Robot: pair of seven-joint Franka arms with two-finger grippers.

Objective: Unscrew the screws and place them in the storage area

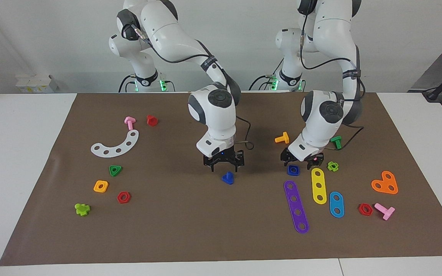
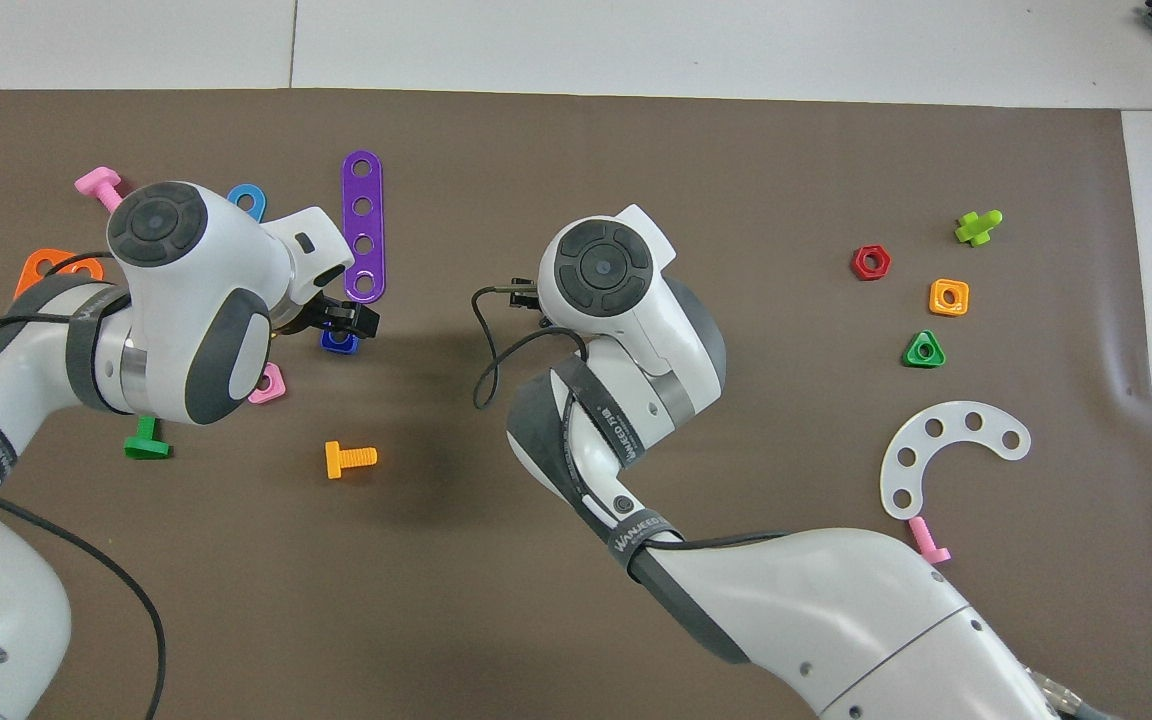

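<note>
The blue screw [image 1: 228, 178] lies on the brown mat mid-table, head down, shaft up. My right gripper [image 1: 223, 164] hangs open just above it, fingers either side, not touching; in the overhead view the right hand hides the screw. My left gripper [image 1: 300, 159] is open just above the blue square nut [image 1: 293, 170], which lies by the end of the purple strip [image 1: 296, 207]; the nut also shows in the overhead view [image 2: 339, 342]. The storage area holds the white curved strip [image 1: 115, 145], green triangle nut [image 1: 115, 170], orange square nut [image 1: 101, 186] and red hex nut [image 1: 123, 197].
Yellow strip [image 1: 319, 185], blue strip [image 1: 336, 204], orange bolt [image 1: 282, 138], green bolt [image 1: 336, 142] and lime nut [image 1: 333, 166] crowd the left arm's end. An orange plate [image 1: 385, 183], red nut [image 1: 365, 209] and pink bolt [image 1: 385, 210] lie there too.
</note>
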